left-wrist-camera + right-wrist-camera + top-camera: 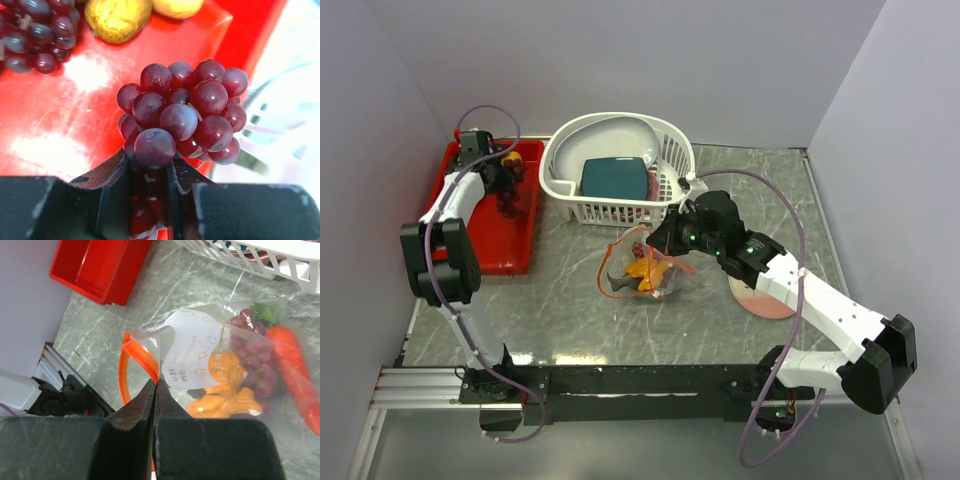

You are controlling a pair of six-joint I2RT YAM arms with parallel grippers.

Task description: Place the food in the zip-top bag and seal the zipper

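Observation:
My left gripper [506, 190] is over the red tray [515, 255], shut on a dark purple grape bunch [185, 115] held above the tray floor. Another grape bunch [35, 30] and yellow fruits [117, 17] lie in the tray. The clear zip-top bag [645, 272] lies mid-table with its mouth open. It holds an orange carrot [292, 375], grapes [255, 365] and orange food [232, 390]. My right gripper [156, 382] is shut on the bag's red-orange zipper [142, 355] at the mouth edge and holds it up. The fish is not clear to me.
A white slotted basket [620, 205] with a teal dish [615, 178] stands at the back middle. A pink-and-cream plate [760, 295] lies under my right arm. The red tray's rim also shows in the right wrist view [100, 270].

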